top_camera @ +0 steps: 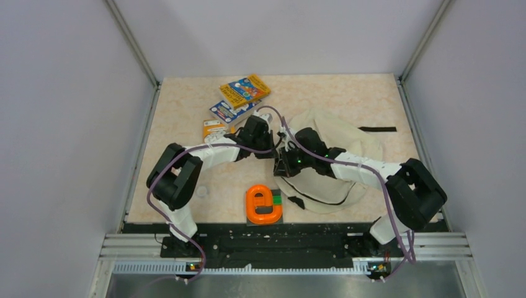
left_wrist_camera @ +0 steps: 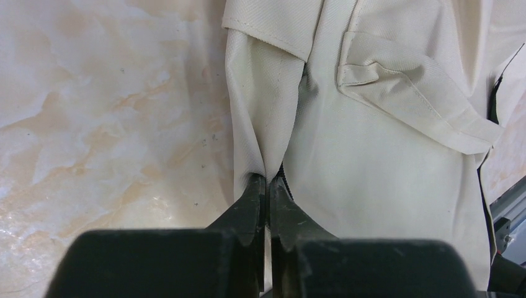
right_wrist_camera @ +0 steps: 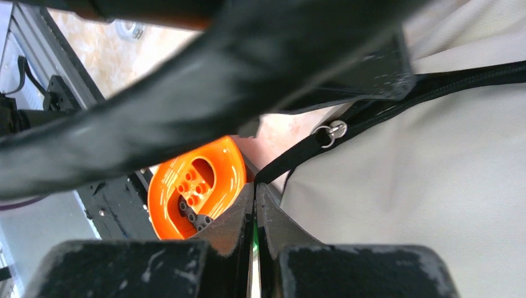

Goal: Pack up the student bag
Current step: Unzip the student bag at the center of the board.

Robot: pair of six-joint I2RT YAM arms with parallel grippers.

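The beige student bag [top_camera: 347,149] lies on the table at centre right. It fills the right half of the left wrist view [left_wrist_camera: 372,155] and the right of the right wrist view [right_wrist_camera: 434,186]. My left gripper [top_camera: 275,148] is shut on a fold of the bag's cream fabric by the zipper [left_wrist_camera: 268,180]. My right gripper [top_camera: 284,166] is shut on the bag's black zipper trim [right_wrist_camera: 254,184], next to a silver ring [right_wrist_camera: 335,130]. Both grippers meet at the bag's left edge.
Several colourful books [top_camera: 239,99] lie stacked at the back, left of the bag. An orange "e"-shaped block toy [top_camera: 263,203] sits at the near edge, also in the right wrist view [right_wrist_camera: 192,189]. A black strap [top_camera: 377,129] sticks out at the right.
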